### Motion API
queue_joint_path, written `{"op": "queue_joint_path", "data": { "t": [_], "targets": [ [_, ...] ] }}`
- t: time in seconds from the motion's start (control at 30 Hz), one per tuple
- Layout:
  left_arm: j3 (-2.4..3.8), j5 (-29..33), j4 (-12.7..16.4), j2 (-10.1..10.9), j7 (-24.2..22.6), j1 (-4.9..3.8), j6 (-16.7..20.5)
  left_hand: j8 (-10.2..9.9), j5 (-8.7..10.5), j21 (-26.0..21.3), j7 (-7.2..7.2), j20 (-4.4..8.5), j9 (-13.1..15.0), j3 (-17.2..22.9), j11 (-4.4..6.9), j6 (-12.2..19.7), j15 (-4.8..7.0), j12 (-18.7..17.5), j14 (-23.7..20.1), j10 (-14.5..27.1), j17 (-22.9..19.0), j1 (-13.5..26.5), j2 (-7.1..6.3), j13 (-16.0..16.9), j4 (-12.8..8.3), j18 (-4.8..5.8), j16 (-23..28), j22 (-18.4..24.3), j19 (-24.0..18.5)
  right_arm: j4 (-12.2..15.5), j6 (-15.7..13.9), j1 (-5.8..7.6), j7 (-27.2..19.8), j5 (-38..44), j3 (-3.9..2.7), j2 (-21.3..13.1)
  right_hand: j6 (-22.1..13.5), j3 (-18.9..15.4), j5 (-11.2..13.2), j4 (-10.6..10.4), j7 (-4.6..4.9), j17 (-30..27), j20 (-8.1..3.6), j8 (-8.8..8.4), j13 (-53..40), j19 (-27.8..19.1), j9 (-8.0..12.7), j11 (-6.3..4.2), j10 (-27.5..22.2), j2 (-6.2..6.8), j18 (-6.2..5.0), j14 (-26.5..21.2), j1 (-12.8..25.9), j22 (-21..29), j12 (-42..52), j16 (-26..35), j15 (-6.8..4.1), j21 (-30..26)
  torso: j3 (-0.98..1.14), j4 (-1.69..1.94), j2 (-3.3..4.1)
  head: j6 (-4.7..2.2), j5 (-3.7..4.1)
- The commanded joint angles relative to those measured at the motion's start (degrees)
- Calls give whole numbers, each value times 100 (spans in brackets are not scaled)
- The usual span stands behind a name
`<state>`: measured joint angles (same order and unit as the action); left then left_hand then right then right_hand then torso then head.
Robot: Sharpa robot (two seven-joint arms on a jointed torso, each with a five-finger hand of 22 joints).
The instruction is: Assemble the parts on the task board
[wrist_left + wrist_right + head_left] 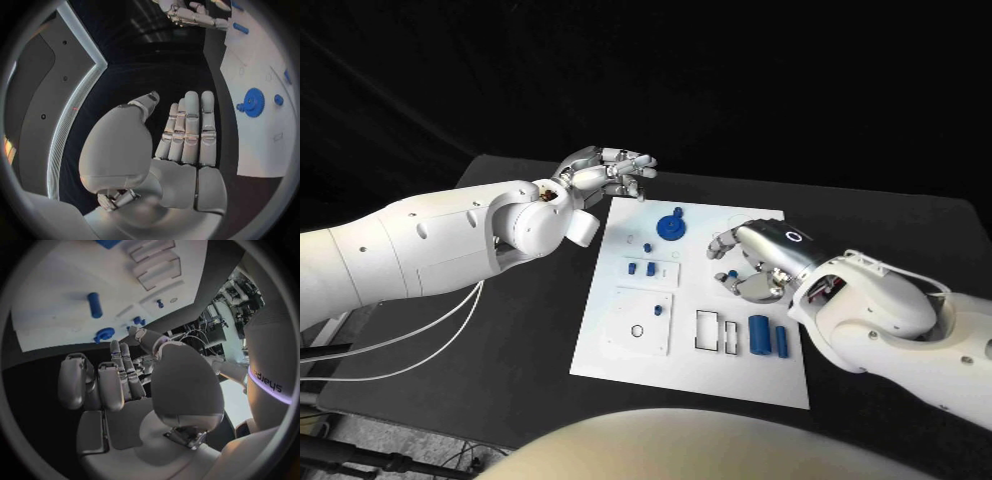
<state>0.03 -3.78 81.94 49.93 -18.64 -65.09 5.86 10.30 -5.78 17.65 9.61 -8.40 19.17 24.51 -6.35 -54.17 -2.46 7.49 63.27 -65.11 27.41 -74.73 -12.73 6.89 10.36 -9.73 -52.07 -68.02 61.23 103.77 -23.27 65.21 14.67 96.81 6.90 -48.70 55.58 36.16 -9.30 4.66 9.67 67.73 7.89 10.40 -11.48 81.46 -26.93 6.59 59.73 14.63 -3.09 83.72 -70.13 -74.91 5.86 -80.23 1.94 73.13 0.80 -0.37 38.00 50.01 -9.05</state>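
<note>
On the black table (473,330) lies the white board (697,370), its long side running away from the robot. Near its far end sits a blue gear (672,227) with a small blue knob just beside it, and the left wrist view shows the same gear (254,102) flat on the white plate (262,145). A little nearer, two small blue pegs (640,268) stand close together in a raised white block. Toward the near right part of the board, a blue cylinder (759,335) lies flat beside a thinner blue bar (780,341), with two dark-outlined rectangular slots (711,331) just to their left. A white square plate with a small dark ring (636,331) sits at the near left. The left hand (606,172) hovers off the far left corner of the board, above the table; in its own wrist view the left hand (187,135) has its fingers straight and side by side, holding nothing. The right hand (747,262) hangs over the right middle of the board, fingers curled downward; its wrist view shows the right hand (119,380) with fingers loosely bent and apart, nothing gripped between them.
</note>
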Motion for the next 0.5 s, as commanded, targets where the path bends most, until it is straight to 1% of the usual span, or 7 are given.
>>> {"op": "queue_joint_path", "data": {
  "t": [0.03, 0.1, 0.13, 0.17, 0.27, 0.37, 0.5],
  "targets": [
    [5, 17, 1, -13, -15, -5, -127, 21, -23, -41, 5, -8, 11, -39, -1, 48, -3, -20, -54, 29, -10, 6, 53, 6, -1, -49, 32, 9, 33, -139, 466, 110, 105, -355, 5, -93, -109, -222, -46, -18, -37, -85, -17, -84, 38, -50, 49, -17, -139, 29, -95, 47, 60, -941, -8, 27, -11, -147, -17, -35, -24, -1, 99],
    [5, 16, 1, -18, -14, -5, -140, 21, -23, -41, 5, -8, 11, -39, -1, 48, -3, -20, -54, 29, -10, 6, 53, 6, -1, -49, 32, 9, 33, -240, 601, 165, 60, -380, 3, -147, -212, -603, -47, -19, -34, -170, -2, -146, 75, -124, 113, 10, -303, -35, -123, -10, -42, -898, -9, 65, 22, -301, -21, -35, -27, -1, 125],
    [5, 14, 2, -17, -13, -4, -150, 21, -23, -41, 5, -8, 11, -39, -1, 48, -3, -20, -54, 29, -10, 6, 53, 6, -1, -49, 32, 9, 33, -307, 697, 189, 27, -373, 2, -174, -330, -1316, -54, -81, -75, -171, 46, -193, 125, -182, 209, 67, -496, -195, -146, -46, -281, -858, 52, 52, 57, -448, -18, -33, -27, -1, 136],
    [5, 13, 1, -15, -11, -4, -153, 21, -23, -41, 5, -8, 11, -39, -1, 48, -3, -20, -54, 29, -10, 6, 53, 6, -1, -49, 32, 9, 33, -348, 764, 197, 7, -354, 2, -184, -370, -1728, -58, -178, -81, -194, 65, -200, 155, -208, 272, 89, -575, -252, -160, -70, -448, -839, 116, 52, 75, -526, -17, -35, -27, -2, 139],
    [5, 11, -3, -9, -7, -4, -156, 21, -23, -41, 5, -8, 11, -39, -1, 48, -3, -20, -54, 29, -10, 6, 53, 6, -1, -49, 32, 9, 33, -423, 901, 202, -31, -278, 3, -186, -539, -2321, -104, -505, -117, -224, 82, -257, 222, -210, 426, 106, -694, -317, -165, -89, -724, -833, 231, 46, 93, -582, -8, -44, -25, -1, 138],
    [5, 10, -4, -6, -2, -4, -162, 23, -23, -44, 5, -9, 11, -42, -1, 48, -3, -19, -56, 29, -10, 7, 57, 7, 2, -49, 33, 11, 34, -470, 1047, 197, -71, -163, 7, -165, -652, -2483, -13, -761, -142, -168, 78, -296, 305, -168, 545, 103, -718, -351, -161, -34, -960, -836, 262, 20, 83, -572, -13, -44, -26, -1, 141],
    [4, 11, 0, -1, 2, -4, -174, 23, -23, -46, 5, -9, 12, -44, -2, 48, -3, -19, -56, 29, -10, 8, 59, 7, 3, -49, 34, 12, 34, -511, 1234, 182, -90, -71, 17, -118, -610, -2439, 124, -872, -107, -77, 54, -284, 397, -86, 606, 104, -697, -406, -141, 48, -1106, -858, 203, -11, 83, -480, -23, -28, -21, -1, 146]
  ]
}}
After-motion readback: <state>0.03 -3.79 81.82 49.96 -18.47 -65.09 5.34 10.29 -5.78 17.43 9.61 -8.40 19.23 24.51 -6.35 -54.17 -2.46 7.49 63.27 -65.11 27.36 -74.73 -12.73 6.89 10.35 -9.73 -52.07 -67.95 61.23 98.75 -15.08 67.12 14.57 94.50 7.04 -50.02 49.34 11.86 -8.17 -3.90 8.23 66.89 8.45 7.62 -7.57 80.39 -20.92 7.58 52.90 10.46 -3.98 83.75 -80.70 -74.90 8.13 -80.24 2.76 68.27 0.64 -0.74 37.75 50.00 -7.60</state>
